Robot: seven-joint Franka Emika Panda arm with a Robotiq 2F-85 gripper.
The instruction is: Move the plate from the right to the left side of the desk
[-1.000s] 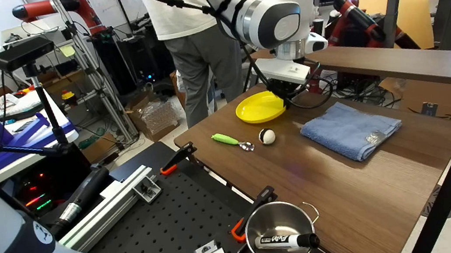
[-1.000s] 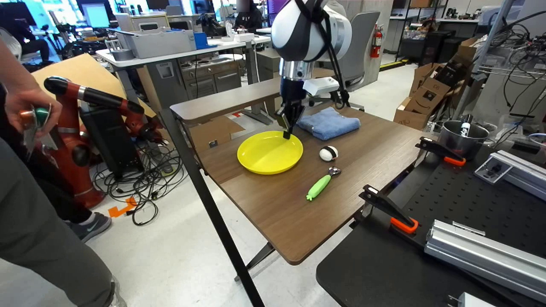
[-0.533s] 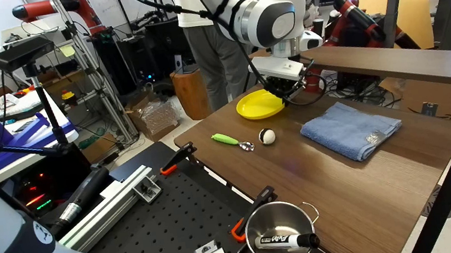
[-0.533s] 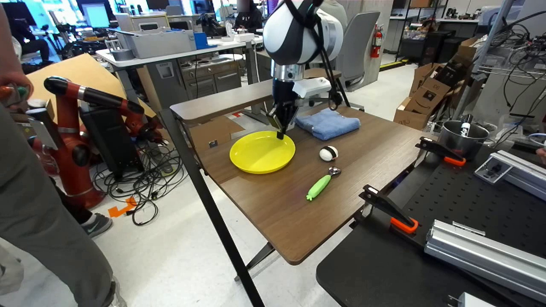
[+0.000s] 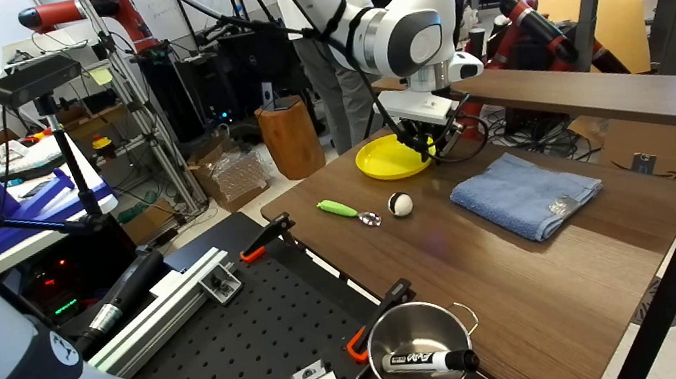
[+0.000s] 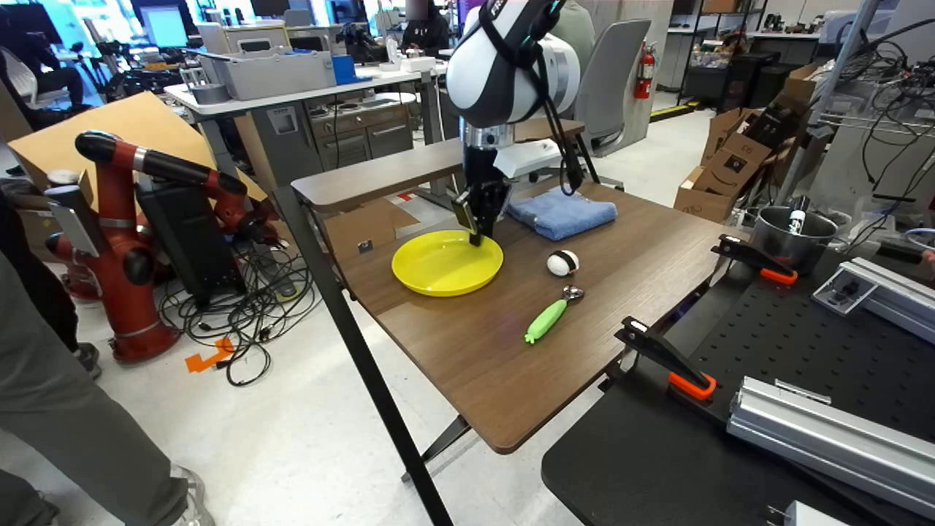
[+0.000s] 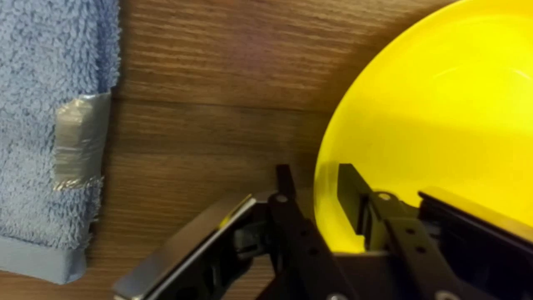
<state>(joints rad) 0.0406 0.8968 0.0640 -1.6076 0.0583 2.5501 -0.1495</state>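
The yellow plate [image 5: 384, 161] lies near the far end of the brown desk [image 5: 455, 272]. It also shows in an exterior view [image 6: 444, 269] and at the right of the wrist view [image 7: 454, 104]. My gripper [image 7: 315, 177] is open and straddles the plate's rim. One finger [image 7: 347, 187] is inside the plate, over its surface. The other finger stands outside the rim, with a gap between it and the plate. In an exterior view the gripper [image 6: 476, 239] points down at the rim on the cloth's side.
A folded blue cloth [image 5: 524, 193] lies beside the plate. A green-handled scoop [image 5: 338, 208] and a white ball with a black band [image 5: 400, 204] lie nearby. A raised shelf [image 5: 596, 97] runs along one desk side. A metal pot [image 5: 393, 324] holds a marker.
In an exterior view, gripper and plate shifted left together between the first two moments. Since then the plate has barely shifted and looks flatter, with the gripper slightly lower.
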